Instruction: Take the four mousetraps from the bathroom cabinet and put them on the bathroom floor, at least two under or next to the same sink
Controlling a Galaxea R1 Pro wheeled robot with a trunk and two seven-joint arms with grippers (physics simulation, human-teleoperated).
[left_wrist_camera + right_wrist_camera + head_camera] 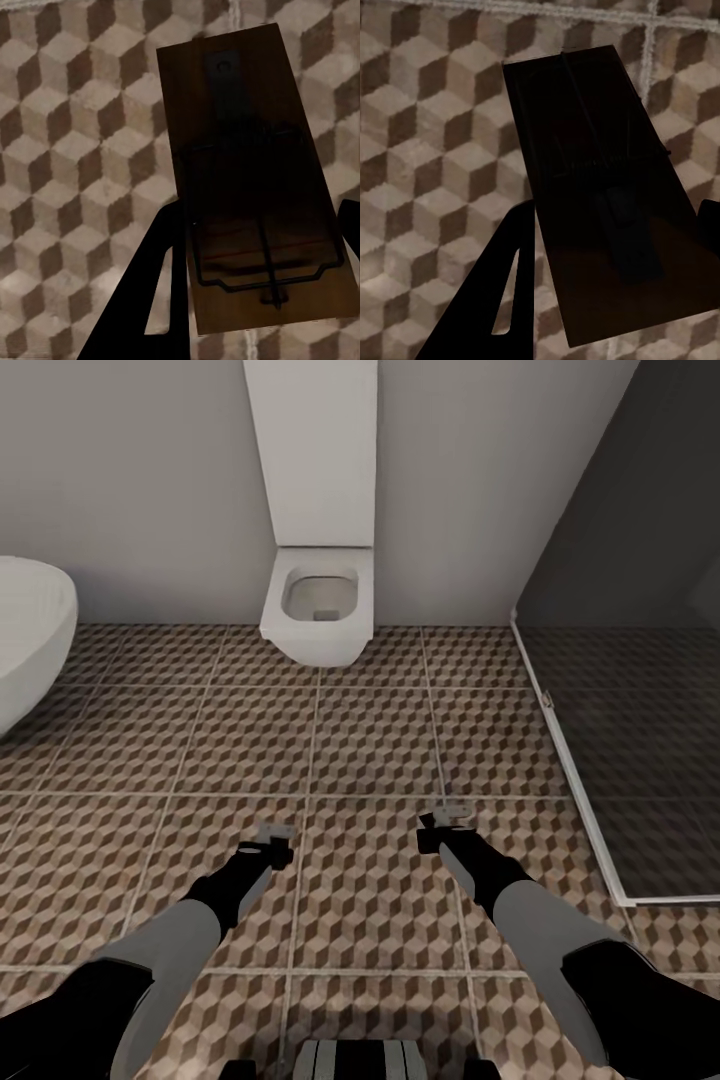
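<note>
both arms reach out low in the frame over the bathroom floor (pixel 250 740). the left hand (pixel 272 844) is clamped on a mousetrap (pixel 255 180), a brown board with dark wire, held above the cube-pattern tiles. the right hand (pixel 447 828) grips a second mousetrap (pixel 607 217). a white toilet (pixel 318 605) stands at the wall, upper centre, and a white bathtub (pixel 30 640) curves in at the left edge.

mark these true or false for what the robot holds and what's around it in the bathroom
1. Each gripper holds a flat brown wooden mousetrap. True: left gripper holds one, right gripper another.
2. A white toilet hangs on the wall ahead. True.
3. The floor is plain grey. False: cube-patterned brown and beige tiled floor.
4. A mousetrap lies on the tiles beside the toilet. False: none lies there.
5. The oval white bathtub is at the right. False: left.
</note>
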